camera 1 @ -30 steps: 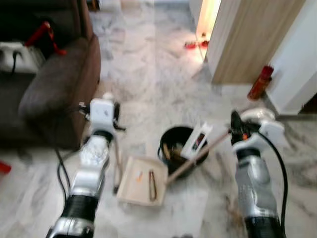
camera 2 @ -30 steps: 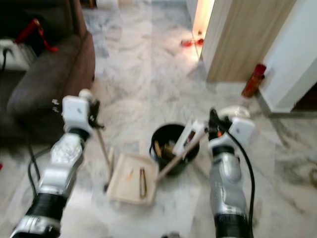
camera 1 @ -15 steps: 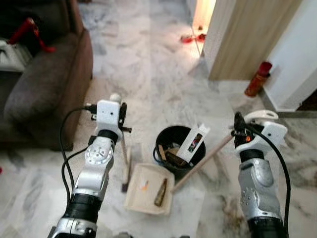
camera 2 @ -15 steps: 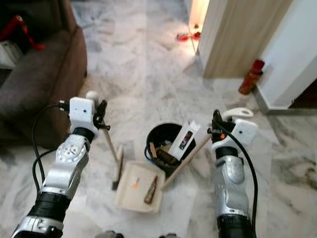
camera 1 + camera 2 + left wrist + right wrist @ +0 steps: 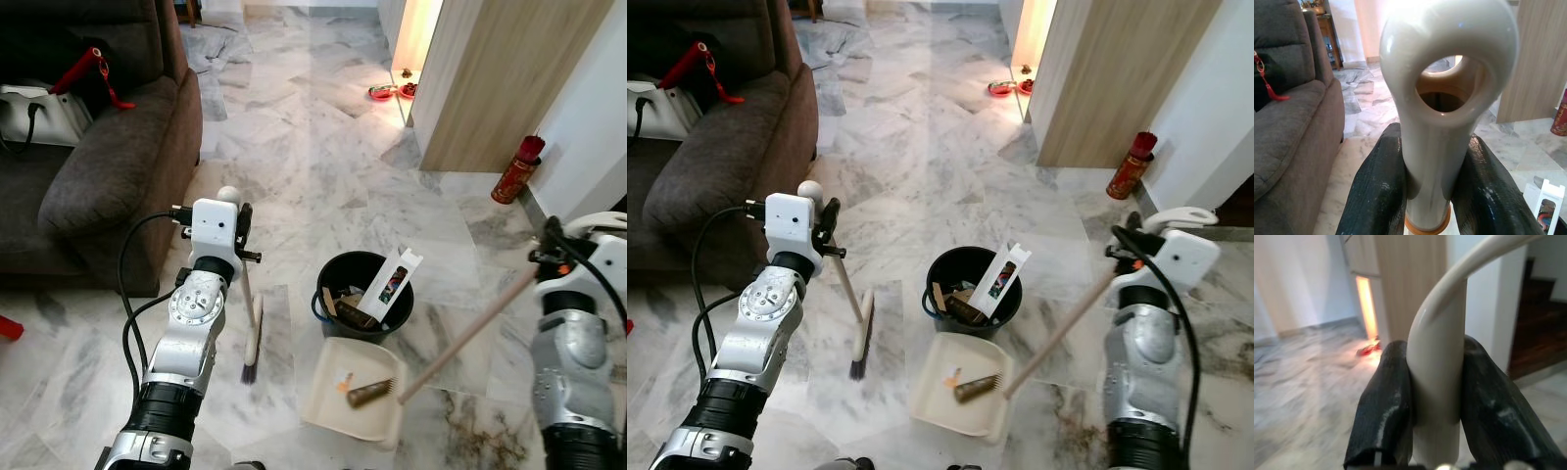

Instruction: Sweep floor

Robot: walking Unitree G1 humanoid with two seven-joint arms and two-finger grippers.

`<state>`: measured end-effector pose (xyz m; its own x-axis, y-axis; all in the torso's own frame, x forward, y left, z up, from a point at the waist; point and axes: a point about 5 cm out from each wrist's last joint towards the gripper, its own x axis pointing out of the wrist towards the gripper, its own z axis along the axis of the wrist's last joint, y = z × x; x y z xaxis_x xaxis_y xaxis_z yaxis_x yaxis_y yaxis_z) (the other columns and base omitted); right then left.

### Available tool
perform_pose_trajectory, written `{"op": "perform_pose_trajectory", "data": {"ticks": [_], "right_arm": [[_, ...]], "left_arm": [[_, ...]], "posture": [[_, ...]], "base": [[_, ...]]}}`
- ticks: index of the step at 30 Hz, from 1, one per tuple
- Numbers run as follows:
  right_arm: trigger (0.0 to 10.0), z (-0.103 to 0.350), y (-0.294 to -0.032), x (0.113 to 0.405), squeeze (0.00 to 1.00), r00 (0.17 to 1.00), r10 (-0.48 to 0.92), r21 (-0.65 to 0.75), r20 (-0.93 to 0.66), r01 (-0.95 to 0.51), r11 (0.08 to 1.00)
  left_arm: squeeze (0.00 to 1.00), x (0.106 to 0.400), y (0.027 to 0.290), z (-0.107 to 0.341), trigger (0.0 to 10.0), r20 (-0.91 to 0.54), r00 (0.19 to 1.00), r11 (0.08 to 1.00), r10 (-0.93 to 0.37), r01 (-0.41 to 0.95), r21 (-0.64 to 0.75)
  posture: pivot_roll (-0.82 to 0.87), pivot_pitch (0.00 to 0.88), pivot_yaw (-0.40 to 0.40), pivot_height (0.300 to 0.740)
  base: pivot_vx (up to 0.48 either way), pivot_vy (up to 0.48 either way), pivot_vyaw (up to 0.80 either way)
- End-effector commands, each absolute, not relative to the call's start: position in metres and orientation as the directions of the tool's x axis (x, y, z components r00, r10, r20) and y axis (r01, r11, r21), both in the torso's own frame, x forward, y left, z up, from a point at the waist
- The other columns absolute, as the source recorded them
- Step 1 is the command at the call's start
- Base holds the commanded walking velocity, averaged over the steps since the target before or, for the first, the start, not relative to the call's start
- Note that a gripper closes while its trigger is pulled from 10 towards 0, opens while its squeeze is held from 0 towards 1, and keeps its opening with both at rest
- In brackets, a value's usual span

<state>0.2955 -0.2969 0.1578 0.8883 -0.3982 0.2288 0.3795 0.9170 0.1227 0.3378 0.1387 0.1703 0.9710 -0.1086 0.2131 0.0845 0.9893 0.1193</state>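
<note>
Left gripper point(image 5: 1432, 196) clamped on light, stiff broom point(image 5: 250, 323) handle's top; right gripper point(image 5: 1436, 406) clamped on dustpan point(image 5: 355, 403) handle; tips easily.

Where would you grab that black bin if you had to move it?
Take the bin by its rim on the robot's left side, coming down from above. It stands upright and open-topped, so the rim is free there. The white box leans out over the right side, and the dustpan sits against the near side, so those edges look more crowded.
</note>
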Motion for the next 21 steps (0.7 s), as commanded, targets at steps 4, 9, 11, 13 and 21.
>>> {"op": "perform_pose_trajectory", "data": {"ticks": [4,9,11,13,21], "right_arm": [[10.0,0.186,-0.330,0.283,0.00,0.816,-0.468,0.110,0.340,0.460,0.881],[10.0,0.199,-0.346,0.276,0.00,0.816,-0.441,0.072,0.374,0.449,0.891],[10.0,0.201,-0.349,0.274,0.00,0.811,-0.445,0.076,0.380,0.452,0.889],[10.0,0.207,-0.360,0.268,0.00,0.792,-0.464,0.078,0.395,0.475,0.877],[10.0,0.222,-0.389,0.250,0.00,0.697,-0.567,0.095,0.439,0.592,0.801]], "left_arm": [[0.00,0.338,0.138,0.181,10.0,0.256,0.960,0.989,-0.114,0.085,0.123],[0.00,0.339,0.138,0.181,10.0,0.256,0.960,0.989,-0.117,0.088,0.122],[0.00,0.339,0.138,0.181,10.0,0.256,0.960,0.989,-0.118,0.088,0.122],[0.00,0.339,0.138,0.181,10.0,0.256,0.959,0.988,-0.117,0.088,0.124],[0.00,0.339,0.138,0.182,10.0,0.258,0.959,0.988,-0.118,0.088,0.125]], "posture": [[0.10,0.136,-0.054,0.740],[0.10,0.136,-0.052,0.740],[0.10,0.136,-0.052,0.740],[0.10,0.136,-0.050,0.740],[0.10,0.136,-0.048,0.740]], "base": [[0.000,0.000,0.00],[0.000,0.000,0.00],[0.000,0.000,0.00],[0.000,0.000,0.00],[0.000,0.000,0.00]]}}
